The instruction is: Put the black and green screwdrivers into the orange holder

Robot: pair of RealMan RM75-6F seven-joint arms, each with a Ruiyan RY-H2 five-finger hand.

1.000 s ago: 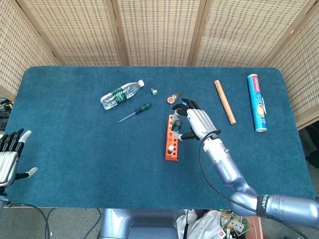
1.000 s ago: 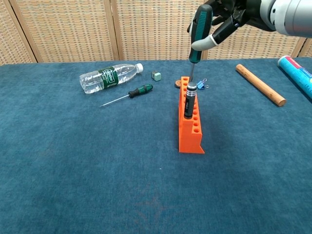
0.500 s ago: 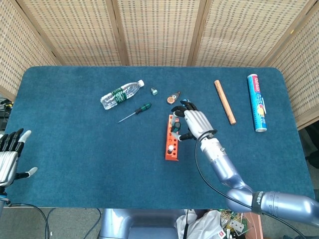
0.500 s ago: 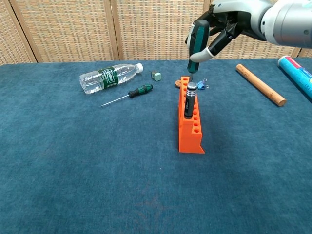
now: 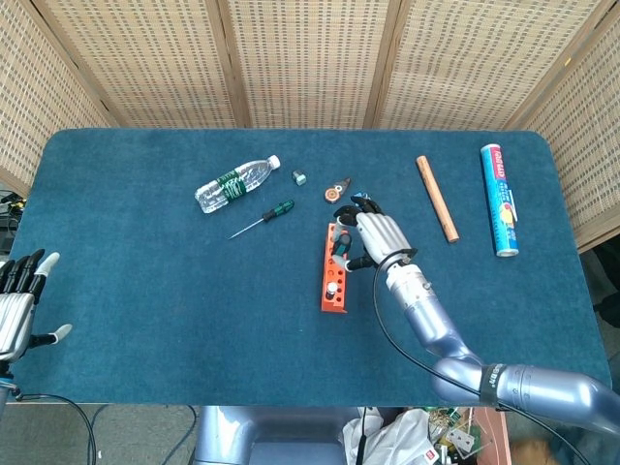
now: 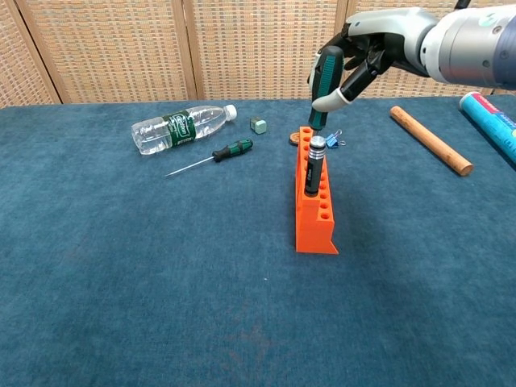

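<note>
Standing nearly upright, tip down, a green-handled screwdriver (image 6: 325, 78) was gripped by the right hand (image 6: 372, 50) over the far end of the orange holder (image 6: 315, 211), lower than a second ago. Both views showed a black driver (image 6: 313, 168) already slotted. Only the head view showed the left hand (image 5: 17, 302), spread and holding nothing. A second green screwdriver (image 5: 263, 218) lay flat, tip toward the near left.
</note>
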